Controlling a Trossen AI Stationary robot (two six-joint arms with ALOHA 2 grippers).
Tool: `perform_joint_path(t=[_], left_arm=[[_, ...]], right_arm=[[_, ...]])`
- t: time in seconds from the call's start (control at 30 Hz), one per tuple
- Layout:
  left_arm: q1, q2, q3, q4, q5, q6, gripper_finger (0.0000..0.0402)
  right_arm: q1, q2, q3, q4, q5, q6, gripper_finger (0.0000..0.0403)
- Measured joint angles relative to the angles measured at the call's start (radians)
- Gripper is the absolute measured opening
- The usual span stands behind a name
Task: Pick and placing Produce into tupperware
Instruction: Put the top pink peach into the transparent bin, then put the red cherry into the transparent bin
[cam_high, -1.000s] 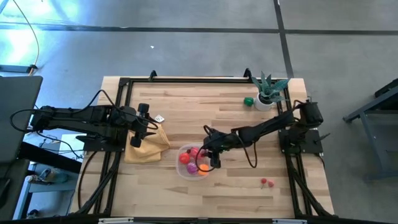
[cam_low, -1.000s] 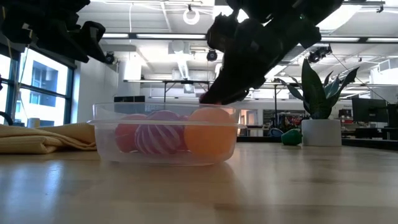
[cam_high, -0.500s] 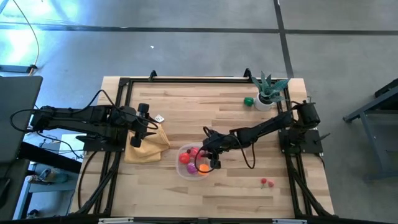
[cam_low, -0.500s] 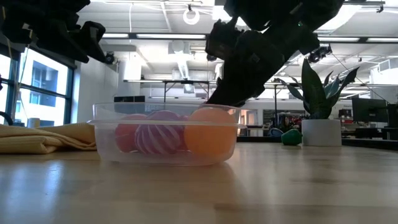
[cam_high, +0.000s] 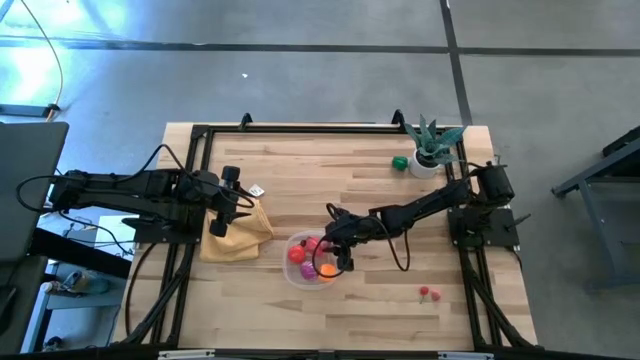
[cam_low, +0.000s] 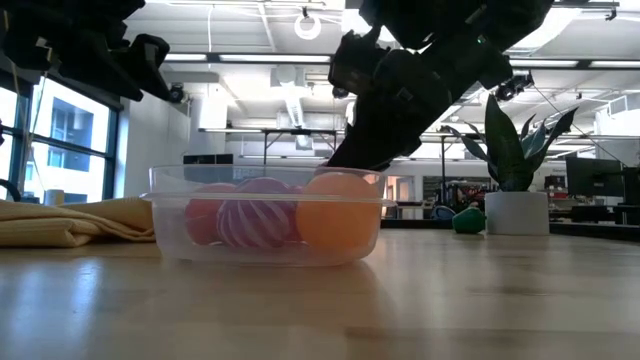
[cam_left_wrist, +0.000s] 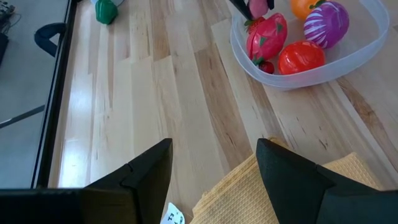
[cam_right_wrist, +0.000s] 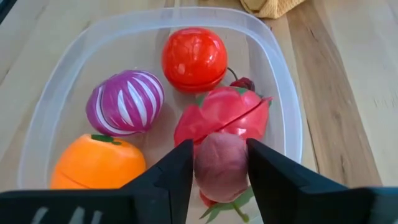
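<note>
Room: open office-type space behind the counter, ceiling lights on, grey floor all round

Left hand: parked at the left side of the counter, hovering over the yellow cloth; fingers spread fairly wide with nothing between them, well apart from the container

Yellow cloth: bunched up right under the left hand, off to the left of the right hand

Tupperware: clear tub directly below the right hand, sitting on the counter just beside the cloth

Right hand: down over the tub, fingers narrow and closed around a small pink piece, so it's holding that one

Pink piece: pinched between the right hand's fingers, sitting right on top of the red strawberry-looking one

Rest of the produce in the tub: red tomato out past the fingertips, purple striped onion and orange one off to one side of the hand, all inside the walls

Loose stuff: pair of small red cherries on the counter near the front edge, to the right of the right hand; little green piece beside the potted plant at the far right corner, both well apart from either hand
</note>
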Motion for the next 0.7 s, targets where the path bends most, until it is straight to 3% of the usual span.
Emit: perform_joint_path(t=[0.47, 0.57, 0.7], left_arm=[[0.000, 0.000, 0.000, 0.000, 0.000, 0.000, 0.0221], [0.000, 0.000, 0.000, 0.000, 0.000, 0.000, 0.0221], [0.000, 0.000, 0.000, 0.000, 0.000, 0.000, 0.0221]], right_arm=[[0.000, 0.000, 0.014, -0.009, -0.011, 0.000, 0.0149], [0.000, 0.000, 0.070, -0.081, -0.046, 0.000, 0.0149], [0.006, 0.000, 0.195, -0.304, -0.045, -0.018, 0.0149]])
